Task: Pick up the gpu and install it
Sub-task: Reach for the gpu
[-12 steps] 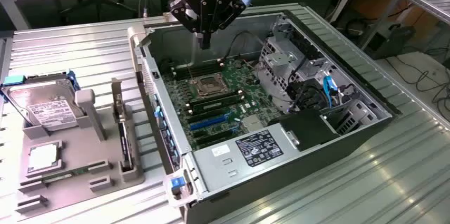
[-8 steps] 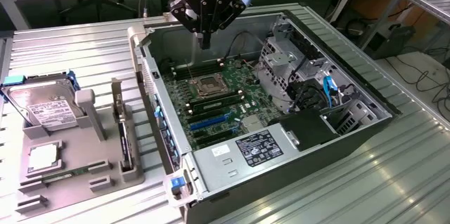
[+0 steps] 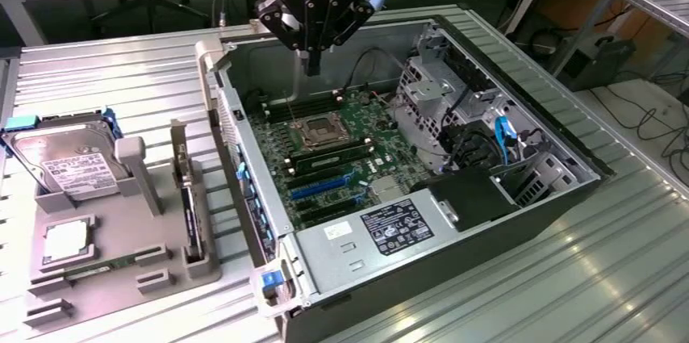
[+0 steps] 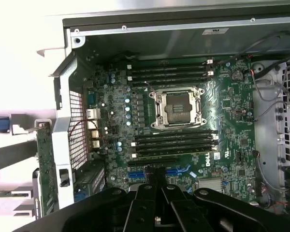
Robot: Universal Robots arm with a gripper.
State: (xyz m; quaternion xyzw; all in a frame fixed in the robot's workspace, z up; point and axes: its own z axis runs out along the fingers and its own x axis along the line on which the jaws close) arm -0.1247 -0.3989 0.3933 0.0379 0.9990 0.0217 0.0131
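Note:
The gpu (image 3: 190,198) stands on its long edge in a grey holder (image 3: 119,258) at the exterior view's left, outside the computer case. It is a thin dark card with a metal bracket at its far end. My gripper (image 3: 312,64) hangs above the open case (image 3: 356,254), over the far part of the motherboard (image 3: 334,157) and well away from the gpu. Its fingers are shut together with nothing between them. In the wrist view the gripper (image 4: 157,182) points down over the blue expansion slots (image 4: 180,170), just below the processor socket (image 4: 178,107).
The grey holder also carries a silver hard drive (image 3: 63,165), a processor chip (image 3: 64,240) and a green memory stick (image 3: 102,266). Inside the case are a drive cage (image 3: 431,93), cables (image 3: 501,137) and a grey power supply (image 3: 398,226). Ribbed metal tabletop lies around.

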